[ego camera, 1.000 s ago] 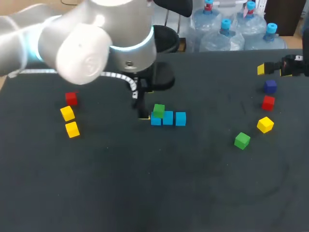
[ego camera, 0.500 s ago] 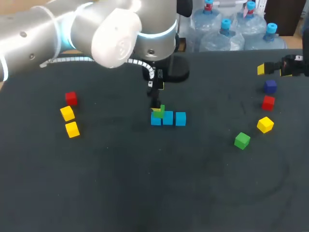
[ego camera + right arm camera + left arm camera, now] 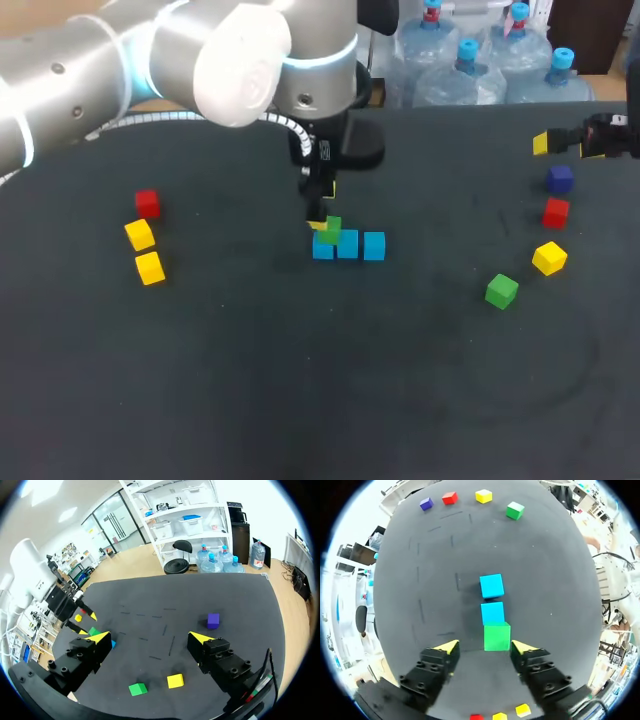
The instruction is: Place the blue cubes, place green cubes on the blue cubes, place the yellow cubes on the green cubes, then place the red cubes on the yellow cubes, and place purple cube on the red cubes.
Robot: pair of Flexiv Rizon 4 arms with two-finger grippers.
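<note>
Just between parted left jaws, green cube [image 3: 497, 636]

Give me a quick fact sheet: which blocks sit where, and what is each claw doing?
Blue cubes: three in a row
Stacked green cube: on the row's left-end blue cube
Left claw: closing, straddling that green cube, not touching
Right claw: open, empty
Loose at left: red cube, two yellow cubes
Loose at right: purple cube, red cube, yellow cube, green cube

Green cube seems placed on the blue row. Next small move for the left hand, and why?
Probably keep closing the left hand: its fingers are closing on either side of the green cube, which rests on the end blue cube.
</note>
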